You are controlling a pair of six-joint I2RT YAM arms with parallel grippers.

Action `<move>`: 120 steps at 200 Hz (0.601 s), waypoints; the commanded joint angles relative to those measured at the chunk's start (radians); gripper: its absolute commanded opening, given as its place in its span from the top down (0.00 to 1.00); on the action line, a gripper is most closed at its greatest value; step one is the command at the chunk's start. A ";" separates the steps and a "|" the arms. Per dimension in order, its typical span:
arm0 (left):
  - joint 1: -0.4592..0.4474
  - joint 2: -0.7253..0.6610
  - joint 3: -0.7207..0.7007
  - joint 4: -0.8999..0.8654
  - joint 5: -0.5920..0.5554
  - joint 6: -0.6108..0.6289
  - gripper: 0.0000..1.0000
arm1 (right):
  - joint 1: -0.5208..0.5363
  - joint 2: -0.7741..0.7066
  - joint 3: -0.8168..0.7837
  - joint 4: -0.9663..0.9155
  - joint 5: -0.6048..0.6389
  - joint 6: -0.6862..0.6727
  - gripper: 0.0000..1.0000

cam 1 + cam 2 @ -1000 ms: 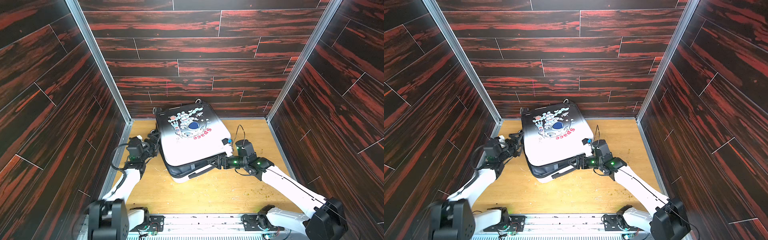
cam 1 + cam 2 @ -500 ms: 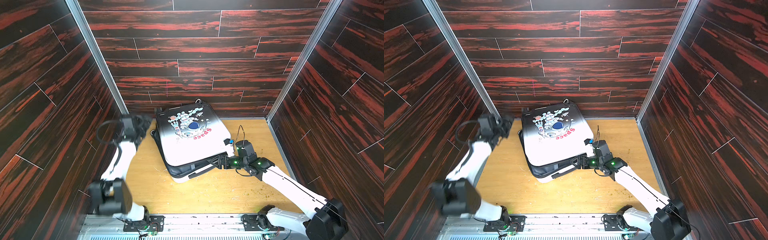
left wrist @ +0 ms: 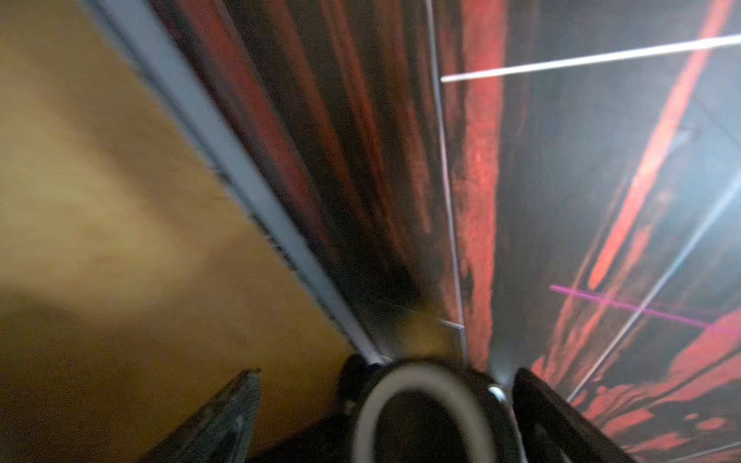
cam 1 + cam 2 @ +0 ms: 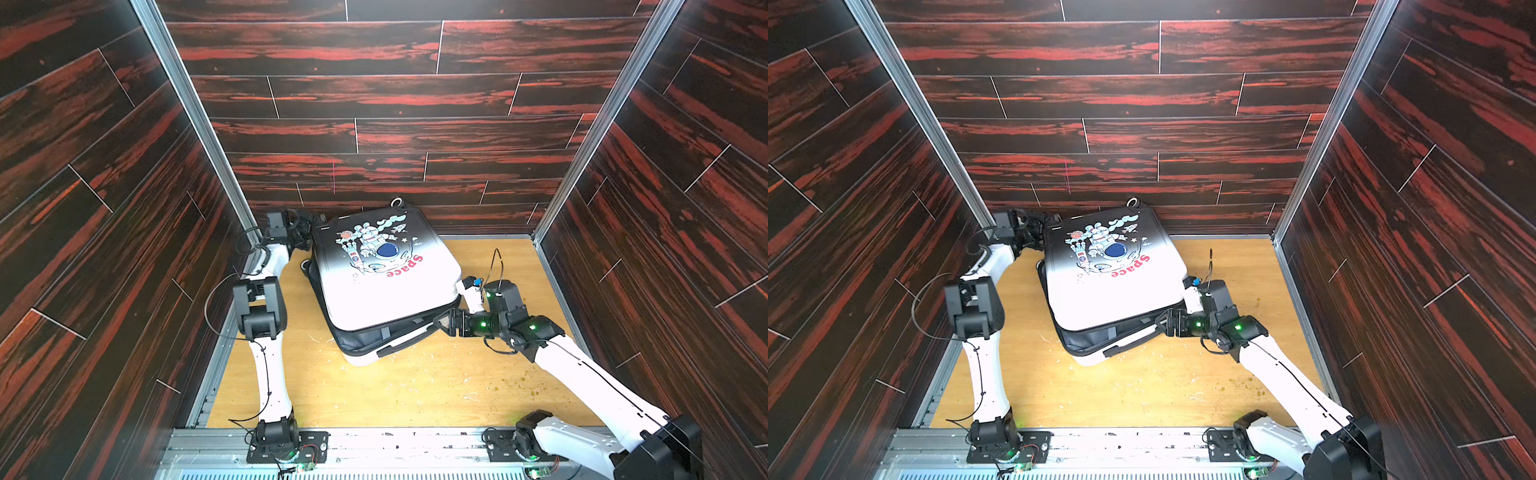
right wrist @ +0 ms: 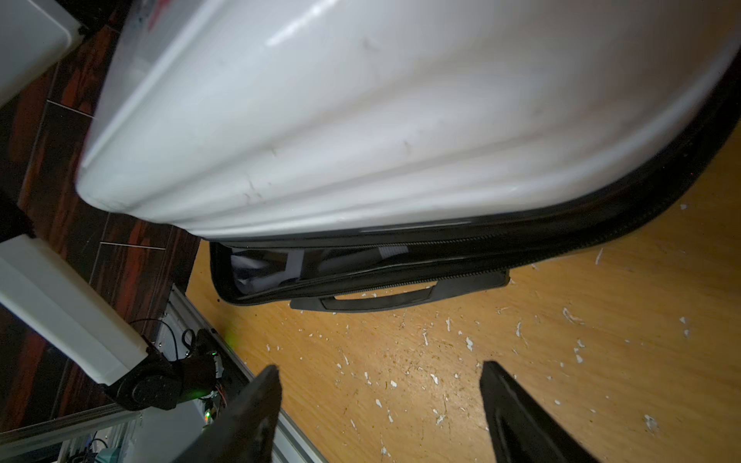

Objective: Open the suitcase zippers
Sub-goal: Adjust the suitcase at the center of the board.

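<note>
Suitcase lay flat by the worktop's back edge, zippers parted.
Left jaws stood wide about a wheel; right jaws wide, empty, near its gaping front-right corner.

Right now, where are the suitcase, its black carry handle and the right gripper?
suitcase (image 4: 374,303): in a top view, white part of the upper shell.
carry handle (image 5: 469,280): right wrist view, solid end of the black handle.
right gripper (image 5: 379,366): right wrist view, midway between its open fingertips.
</note>
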 commanded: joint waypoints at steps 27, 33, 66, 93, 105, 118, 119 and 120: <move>-0.044 0.148 0.240 0.226 0.127 -0.196 0.02 | -0.016 0.020 -0.011 -0.017 -0.019 -0.028 0.20; -0.044 0.158 0.231 0.268 0.126 -0.223 0.03 | -0.016 0.024 -0.012 -0.015 -0.019 -0.028 0.20; -0.059 0.202 0.200 0.503 0.157 -0.376 0.21 | -0.026 0.063 -0.011 0.011 -0.021 -0.022 0.21; -0.077 0.197 0.169 0.688 0.130 -0.516 0.39 | -0.028 0.084 -0.005 0.048 -0.008 -0.006 0.21; -0.086 0.179 0.162 0.728 0.101 -0.542 0.42 | -0.029 0.095 0.000 0.052 0.002 -0.004 0.21; -0.098 0.155 0.171 0.731 0.091 -0.547 0.44 | -0.031 0.094 -0.002 0.048 0.063 0.006 0.22; -0.099 0.153 0.172 0.729 0.091 -0.546 0.45 | -0.032 0.093 -0.002 0.048 0.068 0.007 0.22; -0.101 0.151 0.173 0.728 0.091 -0.545 0.45 | -0.033 0.092 -0.002 0.047 0.073 0.008 0.22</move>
